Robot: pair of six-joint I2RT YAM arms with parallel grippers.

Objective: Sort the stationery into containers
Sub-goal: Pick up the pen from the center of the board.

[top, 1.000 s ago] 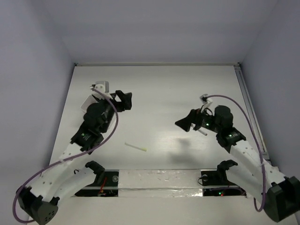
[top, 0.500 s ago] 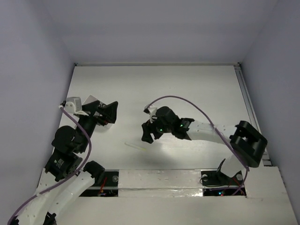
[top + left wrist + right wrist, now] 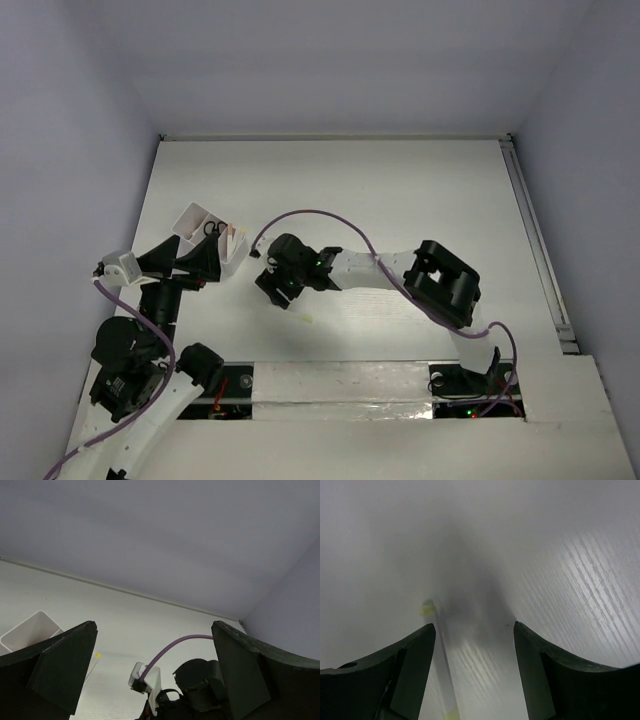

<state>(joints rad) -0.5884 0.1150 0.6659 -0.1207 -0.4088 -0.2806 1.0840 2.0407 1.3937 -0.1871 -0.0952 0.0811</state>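
A white pen with a yellow-green end [image 3: 427, 608] lies on the table, just inside the left finger [image 3: 412, 665] of my right gripper [image 3: 474, 627], which is open and low over it. In the top view my right gripper [image 3: 276, 289] covers most of the pen; only one end [image 3: 309, 319] shows. The white box [image 3: 192, 217] stands at the left and holds the black-handled scissors [image 3: 212, 229] and pinkish items [image 3: 236, 233]. My left gripper [image 3: 188, 260] is open and empty, just in front of the box. The box also shows in the left wrist view [image 3: 27, 632].
The right arm [image 3: 380, 270] stretches across the middle of the table, and its wrist shows between my left fingers [image 3: 200, 680]. A purple cable [image 3: 310, 215] arcs above it. A rail [image 3: 535, 240] runs along the table's right edge.
My right arm has swept left across the table and come down over the pen. My left arm has pulled back toward the near left, uncovering the box.
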